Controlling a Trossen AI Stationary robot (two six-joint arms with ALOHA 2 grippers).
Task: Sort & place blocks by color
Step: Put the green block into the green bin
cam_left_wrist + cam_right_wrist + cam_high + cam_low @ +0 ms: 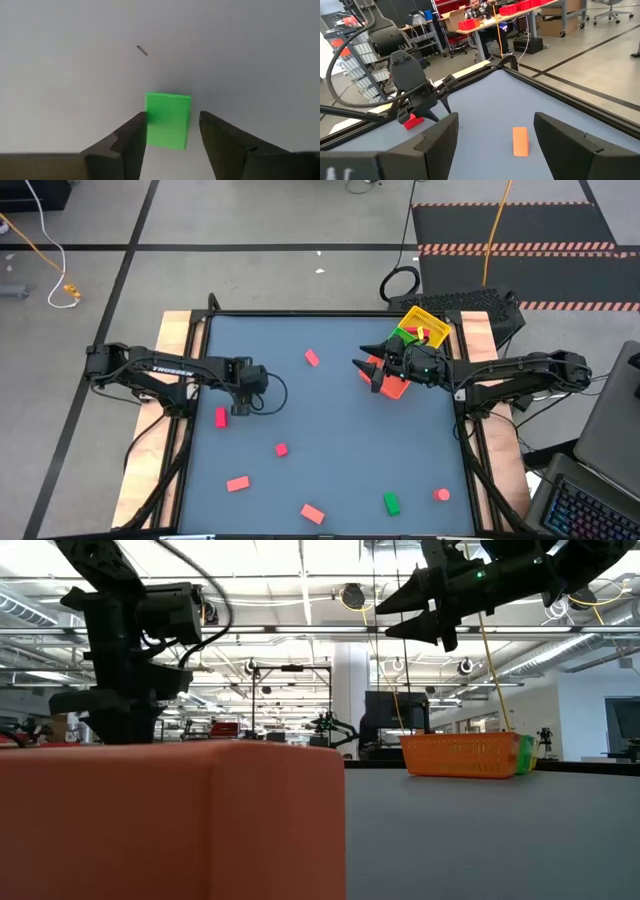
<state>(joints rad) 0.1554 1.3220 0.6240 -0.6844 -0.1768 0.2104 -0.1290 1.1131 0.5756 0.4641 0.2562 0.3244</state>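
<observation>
1. The left gripper [170, 132] stands half open astride a green block [168, 120], seemingly just touching one side.
2. It points straight down at the table [330, 470].
3. The right gripper [495, 135] hangs open, empty, above an orange basket.

Both arms are black and jointed, with looping black cables. The left arm [165, 370] bears white lettering. Each claw has two dark, tapering fingers [127, 145]; a green light glows near the right claw [372, 370].

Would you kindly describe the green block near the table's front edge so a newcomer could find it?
Start at the dark table and go to its front edge, right of centre. The green block lies between a long red block and a small pink one, the only green piece lying uncovered.
</observation>
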